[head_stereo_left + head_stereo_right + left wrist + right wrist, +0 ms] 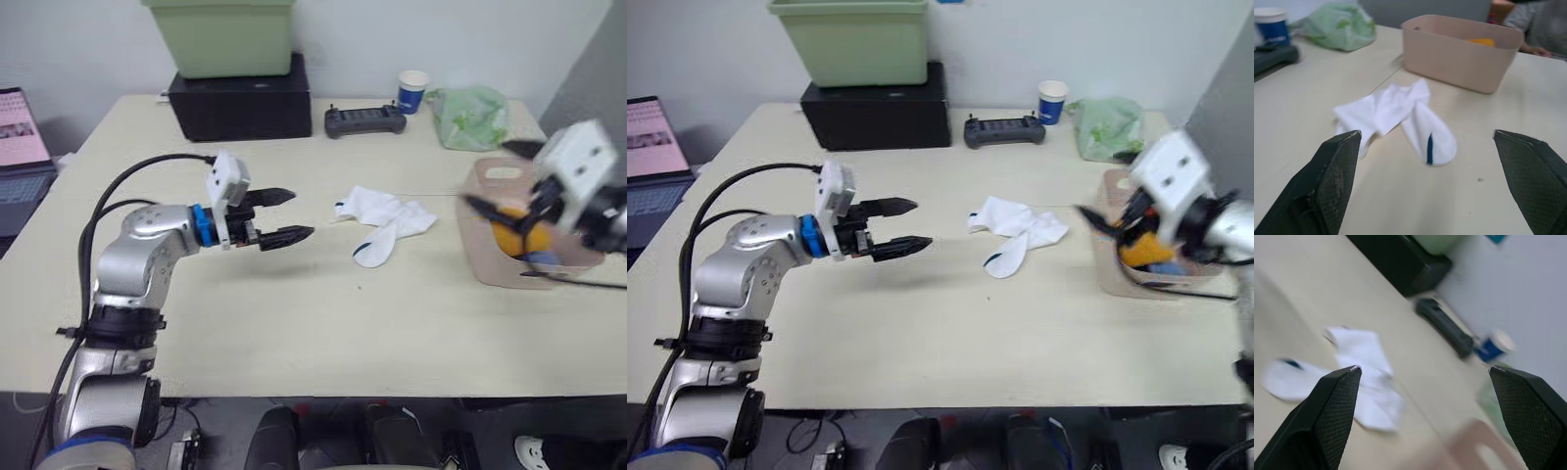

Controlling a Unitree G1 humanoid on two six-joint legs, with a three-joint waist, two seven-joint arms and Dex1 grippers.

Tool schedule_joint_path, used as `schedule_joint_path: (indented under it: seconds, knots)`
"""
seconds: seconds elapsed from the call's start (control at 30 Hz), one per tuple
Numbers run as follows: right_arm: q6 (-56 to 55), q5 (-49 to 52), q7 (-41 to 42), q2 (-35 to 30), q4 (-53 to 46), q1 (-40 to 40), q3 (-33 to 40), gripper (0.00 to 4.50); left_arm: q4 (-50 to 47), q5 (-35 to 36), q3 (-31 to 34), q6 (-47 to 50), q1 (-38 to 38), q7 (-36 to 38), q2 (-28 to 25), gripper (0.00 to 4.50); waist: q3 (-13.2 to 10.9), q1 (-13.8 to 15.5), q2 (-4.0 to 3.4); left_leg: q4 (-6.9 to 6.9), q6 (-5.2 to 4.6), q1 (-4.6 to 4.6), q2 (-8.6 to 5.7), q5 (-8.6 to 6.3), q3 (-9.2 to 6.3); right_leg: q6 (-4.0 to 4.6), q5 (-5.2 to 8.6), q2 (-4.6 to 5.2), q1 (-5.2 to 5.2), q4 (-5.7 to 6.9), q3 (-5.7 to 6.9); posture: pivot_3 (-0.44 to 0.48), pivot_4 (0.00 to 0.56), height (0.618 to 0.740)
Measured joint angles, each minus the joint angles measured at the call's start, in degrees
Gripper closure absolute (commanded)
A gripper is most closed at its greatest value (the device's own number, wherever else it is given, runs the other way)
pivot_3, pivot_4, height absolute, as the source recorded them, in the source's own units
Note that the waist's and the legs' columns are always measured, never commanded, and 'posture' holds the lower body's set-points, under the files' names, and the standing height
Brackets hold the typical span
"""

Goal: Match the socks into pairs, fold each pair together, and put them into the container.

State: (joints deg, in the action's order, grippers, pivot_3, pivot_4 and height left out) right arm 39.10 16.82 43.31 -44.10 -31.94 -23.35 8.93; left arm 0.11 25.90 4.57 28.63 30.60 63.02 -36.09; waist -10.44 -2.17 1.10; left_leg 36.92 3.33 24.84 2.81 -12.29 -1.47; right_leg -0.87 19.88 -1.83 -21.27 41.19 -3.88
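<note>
Two white socks (387, 223) lie crumpled on the table right ahead of the wide-open left gripper (282, 217). The right gripper (1107, 227), fingers spread too, hovers over the pink basket (1459, 54) holding mustard-orange and blue socks.

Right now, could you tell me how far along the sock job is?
Orange and blue socks already lie in the basket. Both claws are open and empty: the left claw points toward the white socks, the right claw is at the basket. The white socks remain unfolded on the table.
</note>
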Motion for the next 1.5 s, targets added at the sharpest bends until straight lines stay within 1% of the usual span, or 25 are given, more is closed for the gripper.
schedule_joint_path:
  seconds: [0.03, 0.1, 0.13, 0.2, 0.23, 0.3, 0.33, 0.43, 0.63, 0.73, 0.77, 0.87, 0.93, 1.0, 1.07, 1.17, 1.23, 1.27, 1.3, 1.33, 1.5]
  knots:
    - [-0.3, -0.3, -1.1, 1.3, -2.1, 2.7, -2.2, 0.03, -1.0, -0.5, 0.8, -1.8, -3.7, -0.1, -1.3, 0.0, 0.0, 0.4, -0.01, 0.04, 0.02, -0.01, -0.04, 0.0, -0.01, -0.07, 0.04, 0.1, 0.11, -0.12, -0.08, 0.0, 0.15, 0.735]
    - [-0.8, -1.3, -2.4, 2.3, -2.9, 5.9, -5.2, 0.03, -0.9, -2.1, 1.4, -4.3, -8.5, -0.4, -2.5, 0.0, 0.0, 0.8, 0.01, 0.06, 0.0, 0.06, -0.23, 0.0, 0.03, -0.08, 0.04, 0.28, 0.05, -0.19, -0.11, 0.0, 0.15, 0.735]
    - [-1.2, -2.1, -3.1, 2.8, -2.9, 7.6, -6.2, 0.03, -0.8, -2.8, 1.4, -6.1, -11.0, -0.4, -2.7, 0.0, 0.0, 0.9, 0.03, 0.08, -0.03, 0.06, -0.37, -0.02, 0.08, -0.09, 0.03, 0.62, 0.08, -0.21, -0.12, 0.0, 0.15, 0.735]
    - [-2.4, -2.7, -5.2, 5.0, -3.2, 11.3, -6.4, 0.03, -1.6, -3.2, 1.7, -7.5, -14.5, -1.2, -2.8, 0.0, 0.0, 1.1, 0.14, 0.09, -0.08, 0.06, -0.46, -0.05, 0.06, -0.12, 0.02, 0.79, 0.14, -0.24, -0.09, 0.0, 0.15, 0.735]
    - [-3.6, -3.3, -6.2, 5.8, -3.6, 14.8, -6.6, 0.03, -2.5, -3.2, 2.0, -7.6, -16.5, -1.3, -2.8, 0.0, 0.1, 1.2, 0.22, 0.09, -0.09, 0.04, -0.46, -0.05, 0.02, -0.17, 0.05, 0.79, 0.18, -0.25, -0.06, 0.0, 0.15, 0.735]
    - [-4.1, -4.2, -7.3, 6.8, -3.6, 21.0, -7.5, 0.03, -3.1, -3.2, 2.1, -7.7, -19.0, -1.1, -3.0, 0.0, 0.1, 1.2, 0.22, 0.04, -0.08, 0.04, -0.46, -0.05, 0.03, -0.2, 0.06, 0.78, 0.11, -0.19, -0.04, 0.0, 0.15, 0.735]
    - [-4.1, -4.2, -7.4, 7.4, -3.6, 22.6, -7.5, 0.03, -3.3, -3.4, 1.9, -7.8, -19.4, -1.1, -3.1, 0.0, 0.1, 1.1, 0.22, 0.05, -0.08, 0.03, -0.44, -0.05, 0.02, -0.2, 0.06, 0.76, 0.1, -0.13, -0.05, 0.0, 0.15, 0.735]
    - [-4.6, -3.7, -7.4, 8.3, -5.4, 24.5, -7.5, 0.03, -5.5, -4.2, 0.2, -9.2, -19.0, -1.1, -3.1, 0.0, 0.1, 0.5, 0.21, 0.04, -0.08, -0.07, -0.36, -0.05, 0.01, -0.18, 0.05, 0.62, 0.16, -0.06, -0.06, 0.0, 0.15, 0.735]
    - [-4.9, -4.4, -8.7, 8.2, -6.9, 27.2, -7.7, 0.03, -7.1, -5.2, -8.7, -7.9, -11.6, -1.4, 1.5, 0.0, 0.1, 0.2, 0.21, 0.05, -0.08, -0.07, -0.26, -0.05, 0.07, -0.18, 0.05, 0.18, 0.16, -0.07, -0.09, 0.0, 0.15, 0.735]
    - [-3.1, -3.5, -8.5, 7.5, -9.4, 29.3, -7.0, 0.03, -4.7, -6.9, -13.6, -7.5, -5.6, -2.1, 6.5, 0.0, 0.1, 0.5, 0.23, 0.08, -0.08, -0.03, -0.28, -0.05, 0.1, -0.18, 0.05, 0.09, 0.2, -0.08, 0.0, 0.0, 0.15, 0.735]
    - [-2.5, -3.1, -8.6, 7.5, -10.4, 29.4, -6.9, 0.03, -3.9, -7.2, -14.7, -7.8, -4.4, -2.0, 7.4, 0.0, 0.1, 0.5, 0.23, 0.08, -0.08, -0.03, -0.27, -0.05, 0.11, -0.18, 0.05, 0.07, 0.2, -0.08, -0.02, 0.0, 0.15, 0.735]
    - [0.5, -2.0, -11.2, 9.5, -13.8, 30.4, -5.9, 0.03, 4.5, -11.9, -20.0, -12.6, 2.6, -1.7, 13.4, 0.0, 0.1, 0.6, 0.22, 0.09, -0.08, -0.03, -0.52, -0.04, 0.11, -0.18, 0.05, 0.0, 0.22, -0.07, 0.03, 0.0, 0.15, 0.735]
    - [1.5, -2.0, -12.4, 9.7, -15.4, 31.4, -5.3, 0.03, 8.8, -14.5, -23.4, -16.0, 5.4, -2.2, 17.5, 0.0, 0.1, 0.6, 0.22, 0.09, -0.08, -0.03, -0.57, -0.05, 0.12, -0.18, 0.05, 0.02, 0.23, -0.1, -0.05, 0.0, 0.15, 0.735]
    - [2.1, -2.2, -13.3, 9.4, -16.2, 34.4, -3.6, 0.03, 16.9, -19.0, -26.1, -19.0, 9.5, -5.2, 22.4, 0.0, 0.1, 0.7, 0.23, 0.09, -0.09, 0.0, -0.61, -0.05, 0.12, -0.18, 0.05, 0.02, 0.22, -0.13, -0.03, 0.0, 0.15, 0.735]
    - [2.6, -2.3, -13.9, 9.3, -16.9, 35.8, -2.3, 0.03, 22.5, -22.1, -27.2, -21.2, 11.7, -7.7, 25.2, 0.0, 0.1, 0.3, 0.24, 0.07, -0.1, -0.02, -0.62, -0.06, 0.15, -0.18, 0.05, 0.0, 0.17, -0.09, -0.1, 0.0, 0.15, 0.735]
    - [3.0, -2.3, -15.2, 9.3, -17.8, 36.4, -1.7, 0.0, 31.0, -25.8, -28.6, -22.8, 15.2, -10.5, 28.1, 0.57, 0.1, 0.0, 0.23, 0.06, -0.11, -0.06, -0.6, -0.06, 0.07, -0.18, 0.05, -0.09, 0.17, -0.02, -0.09, 0.0, 0.15, 0.735]
    - [3.2, -2.2, -15.8, 9.3, -18.6, 36.4, -1.7, 0.0, 35.0, -27.8, -29.1, -23.5, 16.6, -11.7, 29.0, 1.2, 0.1, -0.1, 0.22, 0.05, -0.11, -0.06, -0.6, -0.06, 0.06, -0.18, 0.05, -0.12, 0.17, -0.01, -0.09, 0.0, 0.15, 0.735]
    - [3.4, -2.2, -16.0, 9.3, -19.0, 36.4, -1.7, 0.0, 36.9, -28.9, -29.2, -24.2, 17.2, -11.8, 29.1, 1.6, 0.1, -0.1, 0.22, 0.05, -0.11, -0.06, -0.6, -0.06, 0.08, -0.18, 0.05, -0.12, 0.16, -0.02, -0.1, 0.0, 0.15, 0.735]
    - [3.5, -2.2, -16.2, 9.3, -19.2, 36.4, -1.7, 0.0, 37.9, -29.3, -29.3, -25.0, 17.4, -11.6, 29.0, 1.89, 0.1, -0.1, 0.23, 0.05, -0.11, -0.05, -0.6, -0.06, 0.08, -0.18, 0.05, -0.12, 0.17, -0.03, -0.1, 0.0, 0.15, 0.735]
    - [3.6, -2.3, -16.4, 9.3, -19.3, 36.4, -1.7, 0.0, 38.4, -30.0, -29.6, -25.8, 17.8, -11.6, 29.1, 2.27, 0.1, 0.0, 0.23, 0.06, -0.1, -0.04, -0.6, -0.05, 0.08, -0.18, 0.05, -0.11, 0.18, -0.03, -0.09, 0.0, 0.15, 0.735]
    - [4.0, -2.2, -17.5, 9.4, -19.6, 36.2, -1.8, 0.0, 38.7, -31.6, -29.2, -25.9, 18.3, -12.3, 28.8, 3.88, 0.1, 0.1, 0.22, 0.07, -0.1, -0.05, -0.6, -0.05, 0.1, -0.18, 0.05, -0.09, 0.18, -0.02, -0.09, 0.0, 0.15, 0.735]
